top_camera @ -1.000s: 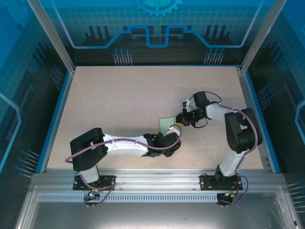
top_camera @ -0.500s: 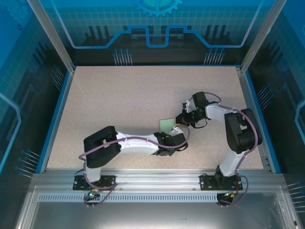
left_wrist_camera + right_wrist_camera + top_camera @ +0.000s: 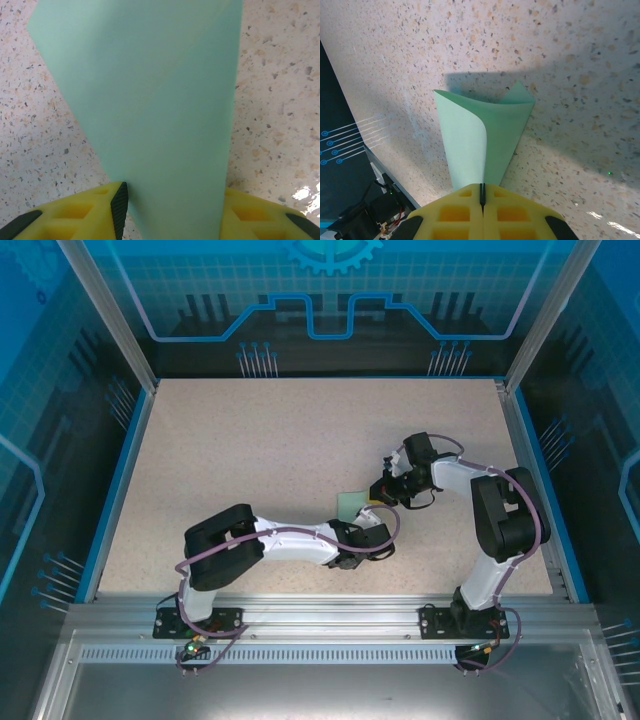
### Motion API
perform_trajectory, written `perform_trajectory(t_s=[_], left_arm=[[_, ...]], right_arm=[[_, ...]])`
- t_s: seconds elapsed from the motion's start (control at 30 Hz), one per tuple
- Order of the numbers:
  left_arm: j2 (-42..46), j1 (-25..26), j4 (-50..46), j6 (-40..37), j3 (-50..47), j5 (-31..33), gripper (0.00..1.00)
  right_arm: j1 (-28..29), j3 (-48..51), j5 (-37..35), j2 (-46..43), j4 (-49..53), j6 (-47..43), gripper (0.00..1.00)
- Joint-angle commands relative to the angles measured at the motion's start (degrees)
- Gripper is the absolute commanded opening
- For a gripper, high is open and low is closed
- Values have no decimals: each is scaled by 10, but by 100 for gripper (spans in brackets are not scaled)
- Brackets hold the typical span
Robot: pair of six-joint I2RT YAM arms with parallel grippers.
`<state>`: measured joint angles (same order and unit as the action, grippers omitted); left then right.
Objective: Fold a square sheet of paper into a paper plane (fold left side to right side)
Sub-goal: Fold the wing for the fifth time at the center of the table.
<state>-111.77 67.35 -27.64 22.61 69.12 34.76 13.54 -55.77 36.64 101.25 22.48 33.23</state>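
1. Speckled table (image 3: 250,460) here, and the paper (image 3: 350,502) sits a bit right of centre, curled over on itself.
2. Yep, right gripper (image 3: 482,192) is pinched tight on one paper edge.
3. Meanwhile left gripper (image 3: 172,210) has jaws apart, paper between them.

Top cam gave you bright, even overhead light. The table (image 3: 250,440) was well exposed, w/ only soft, faint shadows under the arms. Blue side panels went darker twd the corners, and the frame posts leaned outward at the pic edges. On your R wrist cam the square sheet of paper (image 3: 495,135) threw a broad dark shadow band across the table past it, w/ small glare specks btm-right. On the L wrist cam the sheet looked soft & textureless, the speckle beside it was sharp, a white glare patch sat btm-right, and the yellow fingers (image 3: 80,215) were slightly blurred.
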Motion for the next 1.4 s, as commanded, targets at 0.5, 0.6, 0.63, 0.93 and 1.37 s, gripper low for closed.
perform_trajectory(t_s=[0.5, 0.6, 0.63, 0.93, 1.37], left_arm=[[24, 14, -75, 40, 44, 20, 59], [23, 15, -82, 47, 53, 17, 60], [24, 16, -84, 48, 55, 16, 60], [8, 16, -98, 53, 80, 24, 59], [-51, 15, -113, 62, 101, 39, 50]], right_arm=[[11, -29, -4, 21, 21, 5, 2], [10, -30, -3, 25, 20, 6, 2], [10, -32, -3, 27, 20, 7, 2], [11, -45, -3, 37, 9, 34, 2], [15, -45, -12, 37, 22, 29, 2]])
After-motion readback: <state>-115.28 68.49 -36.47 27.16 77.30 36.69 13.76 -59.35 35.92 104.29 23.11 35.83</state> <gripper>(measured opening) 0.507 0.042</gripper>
